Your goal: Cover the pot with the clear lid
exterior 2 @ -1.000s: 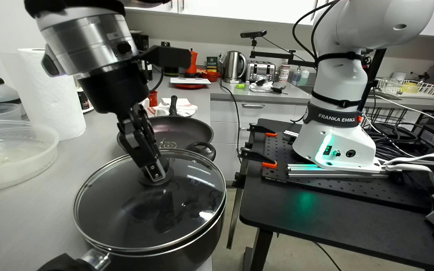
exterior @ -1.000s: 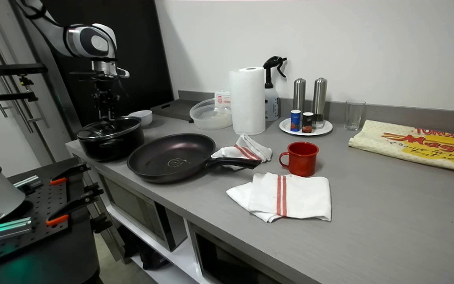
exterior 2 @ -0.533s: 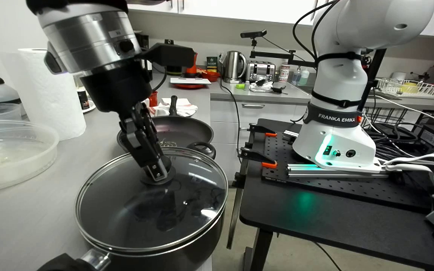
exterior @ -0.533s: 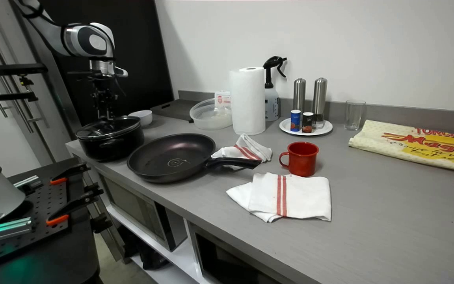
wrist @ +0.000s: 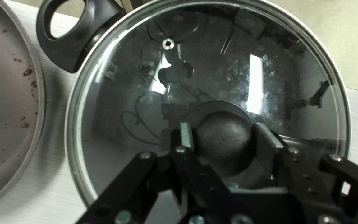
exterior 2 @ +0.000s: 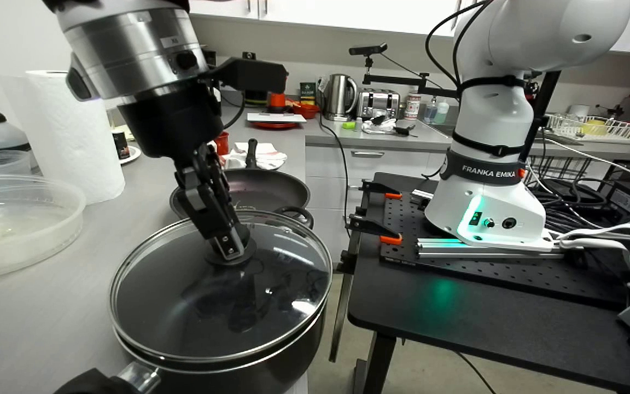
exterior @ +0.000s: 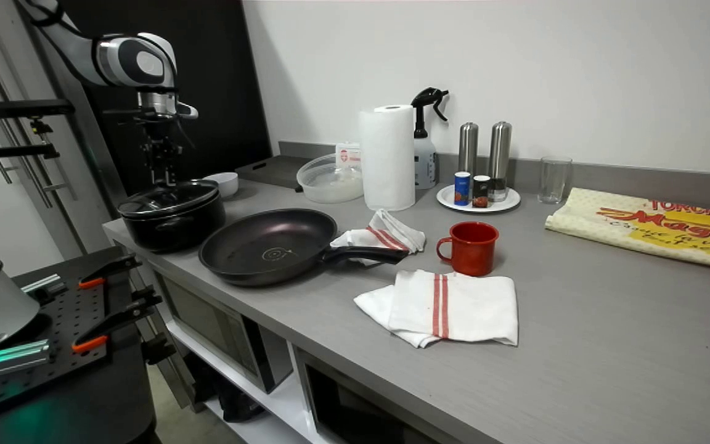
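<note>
The clear lid (exterior 2: 184, 306) lies over the round black pot (exterior 2: 260, 375), roughly centred on it. A narrow dark gap shows between the lid's rim and the pot's rim in that exterior view. In an exterior view the lid (exterior: 139, 203) looks slightly tilted on top of the pot (exterior: 173, 231). In the wrist view the lid (wrist: 129, 77) covers the pot's opening, and a pot handle sticks out at upper left. My gripper (wrist: 222, 137) has its fingers on both sides of the lid's black knob (wrist: 225, 137), holding it. The gripper (exterior 2: 230, 251) also shows in an exterior view.
The black frying pan (exterior: 269, 250) stands close beside the pot. A white bowl (exterior: 224, 183) and a clear container (exterior: 330, 182) are behind. A paper towel roll (exterior: 389, 157), red mug (exterior: 469, 250) and folded towel (exterior: 453, 305) stand along the counter. The pot sits at the counter's edge.
My gripper and the lid have shifted together slightly, a little sideways and a little upward. The pot has not moved.
</note>
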